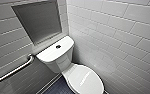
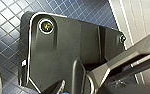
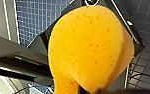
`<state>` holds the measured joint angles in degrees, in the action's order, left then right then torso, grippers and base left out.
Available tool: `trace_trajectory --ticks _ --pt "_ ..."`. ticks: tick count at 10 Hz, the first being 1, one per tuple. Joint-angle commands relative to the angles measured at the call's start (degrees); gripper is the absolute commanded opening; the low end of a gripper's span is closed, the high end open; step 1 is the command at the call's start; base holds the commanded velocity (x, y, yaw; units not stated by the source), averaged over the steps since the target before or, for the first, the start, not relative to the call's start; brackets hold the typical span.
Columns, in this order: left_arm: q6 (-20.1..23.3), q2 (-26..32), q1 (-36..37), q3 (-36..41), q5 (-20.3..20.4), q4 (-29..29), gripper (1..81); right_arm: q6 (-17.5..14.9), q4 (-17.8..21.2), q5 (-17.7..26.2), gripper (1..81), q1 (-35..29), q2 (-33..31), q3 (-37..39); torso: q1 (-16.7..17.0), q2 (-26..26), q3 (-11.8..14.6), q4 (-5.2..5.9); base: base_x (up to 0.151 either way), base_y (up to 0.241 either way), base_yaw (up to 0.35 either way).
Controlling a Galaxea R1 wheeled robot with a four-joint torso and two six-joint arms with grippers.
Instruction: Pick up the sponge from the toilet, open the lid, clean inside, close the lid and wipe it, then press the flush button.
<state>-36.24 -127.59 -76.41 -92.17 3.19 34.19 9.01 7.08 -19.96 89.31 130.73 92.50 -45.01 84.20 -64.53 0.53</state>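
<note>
The right gripper point(image 3: 89, 90) appears clamped on the sponge point(image 3: 91, 47). The pinch sits low on one end of the block, though the contact itself is too blurred to be sure. Most of the orange foam stands free beyond the jaws, with dark blue tiled floor point(image 3: 36, 20) well past it. That grip is the main worry: a soft block held by one end can fold or twist when pushed against a surface, and if it works loose it would likely drop to the tiles. The left gripper point(image 2: 62, 88) is wide open and empty. In the head view the lid point(image 1: 87, 80) lies shut on the toilet point(image 1: 66, 66). Its surface is smooth and glossy with little edge to catch, so a lifting attempt could slide off, or the lid could fall back down. The flush button point(image 1: 58, 46) sits in the middle of the tank top. The toilet is set in a corner, with a tiled wall point(image 1: 121, 42) on one side and a grab bar point(image 1: 16, 70) on the other, so an arm swinging wide could strike either one.
</note>
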Motion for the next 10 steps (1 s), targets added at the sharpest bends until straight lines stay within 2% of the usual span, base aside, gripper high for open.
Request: trace_trajectory --ticks 1,4,7,8,10 --pt "1.44 4.79 -12.66 2.87 5.33 14.41 81.1 3.65 0.39 0.44 1.0 -5.22 -9.85 -10.25 0.0 0.0 0.0 0.0 0.0 0.0 0.0" --pt "1.79 2.16 -14.95 1.38 4.98 14.58 81.1 6.1 0.22 2.97 1.0 -15.5 -16.0 -17.62 0.02 0.0 0.0 0.0 0.0 0.0 0.0" --pt "1.88 -0.57 -16.09 -0.82 4.89 14.67 81.1 8.92 0.21 8.79 1.0 -26.31 -15.65 -16.22 0.05 0.0 0.0 0.0 0.0 0.0 0.0" --pt "1.88 -1.44 -16.45 -1.08 4.89 15.89 81.1 10.23 0.12 10.63 1.0 -29.47 -15.39 -15.7 -3.65 5.73 0.0 0.0 0.0 0.0 0.0" --pt "1.79 -2.85 -17.07 -1.16 4.8 16.87 81.1 11.73 0.12 14.84 1.0 -36.15 -14.16 -15.17 -4.28 6.89 0.0 0.0 0.0 0.0 0.0"
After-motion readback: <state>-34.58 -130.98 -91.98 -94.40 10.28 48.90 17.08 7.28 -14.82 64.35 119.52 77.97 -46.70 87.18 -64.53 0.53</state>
